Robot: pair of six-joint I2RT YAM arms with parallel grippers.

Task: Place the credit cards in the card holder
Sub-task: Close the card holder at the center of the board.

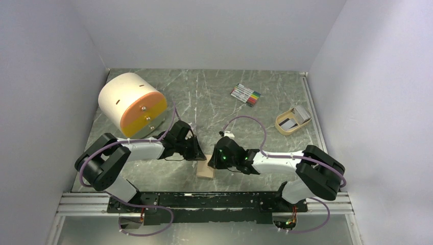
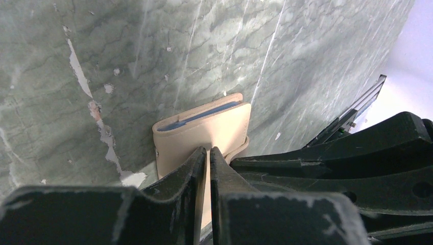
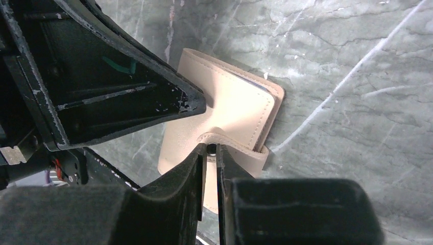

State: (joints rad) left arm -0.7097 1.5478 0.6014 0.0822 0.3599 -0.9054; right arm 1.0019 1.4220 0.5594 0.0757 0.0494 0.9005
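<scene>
Left gripper presses on the tan card holder, lying folded at the near edge of the table. Right gripper pinches its snap tab; the credit cards sit in a tray far right.

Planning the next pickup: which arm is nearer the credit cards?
Right. Both jaws touch the card holder; the right arm stands on its side toward the credit cards, the left arm opposite.

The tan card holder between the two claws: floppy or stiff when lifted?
Likely floppy: the card holder is thin stitched sheets, and its snap tab curves loosely at the right gripper. Probably light, being so slim. Flat, so it shouldn't roll.
</scene>
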